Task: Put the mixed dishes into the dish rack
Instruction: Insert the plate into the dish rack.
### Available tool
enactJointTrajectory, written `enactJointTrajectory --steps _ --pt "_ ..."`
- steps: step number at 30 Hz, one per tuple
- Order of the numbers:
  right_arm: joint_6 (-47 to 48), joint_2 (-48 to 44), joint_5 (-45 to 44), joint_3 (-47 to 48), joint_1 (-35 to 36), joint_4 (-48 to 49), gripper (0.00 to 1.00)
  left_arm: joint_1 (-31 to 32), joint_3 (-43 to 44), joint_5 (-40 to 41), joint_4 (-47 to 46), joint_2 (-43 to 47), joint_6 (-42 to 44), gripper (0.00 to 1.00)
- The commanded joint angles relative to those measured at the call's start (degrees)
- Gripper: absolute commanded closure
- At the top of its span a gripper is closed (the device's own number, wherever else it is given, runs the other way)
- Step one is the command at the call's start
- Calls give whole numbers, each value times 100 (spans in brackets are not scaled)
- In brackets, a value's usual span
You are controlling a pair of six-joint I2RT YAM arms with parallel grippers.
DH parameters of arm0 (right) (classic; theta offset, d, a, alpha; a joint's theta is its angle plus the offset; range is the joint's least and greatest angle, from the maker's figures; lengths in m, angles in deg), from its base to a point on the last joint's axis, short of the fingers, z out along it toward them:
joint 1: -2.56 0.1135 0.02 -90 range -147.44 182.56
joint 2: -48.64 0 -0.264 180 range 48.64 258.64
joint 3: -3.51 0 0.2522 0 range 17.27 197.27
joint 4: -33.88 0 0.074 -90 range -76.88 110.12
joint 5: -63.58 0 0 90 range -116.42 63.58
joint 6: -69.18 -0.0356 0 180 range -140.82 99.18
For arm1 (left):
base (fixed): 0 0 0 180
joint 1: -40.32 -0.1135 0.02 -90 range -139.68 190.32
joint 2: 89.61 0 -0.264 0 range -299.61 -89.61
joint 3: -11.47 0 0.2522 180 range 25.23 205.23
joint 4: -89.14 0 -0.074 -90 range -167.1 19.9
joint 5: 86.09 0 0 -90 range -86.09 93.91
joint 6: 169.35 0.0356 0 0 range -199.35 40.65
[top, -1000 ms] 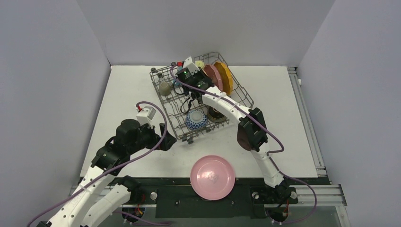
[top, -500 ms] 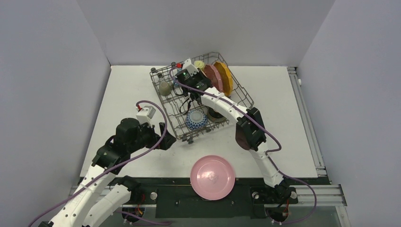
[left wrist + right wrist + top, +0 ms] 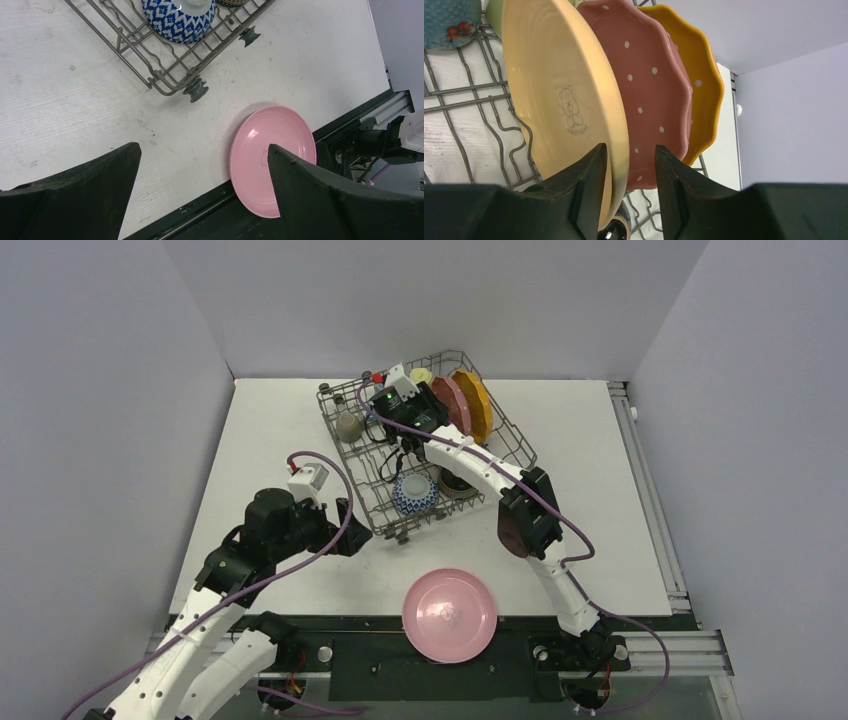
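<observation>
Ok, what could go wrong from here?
1. The right gripper straddles the yellow plate rim with its jaws only partly apart; pulling out could drag the plate against the dark pink plate or tip it.
2. The light pink plate overhangs the near edge of the table; a clumsy grasp by the left gripper might push it off.

From above the right arm largely covers the yellow plate, and the left wrist view's edge crops the patterned bowl.
</observation>
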Motion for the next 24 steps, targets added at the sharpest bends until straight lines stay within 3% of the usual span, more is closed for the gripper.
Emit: enactJointTrajectory --steps 1,24 --pt "-10 -63 -140 213 0 155 61 -56 13 -107 -314 -3 100 4" --pt "-326 -767 -118 -74 203 34 54 -154 -5 -164 -343 -15 106 4"
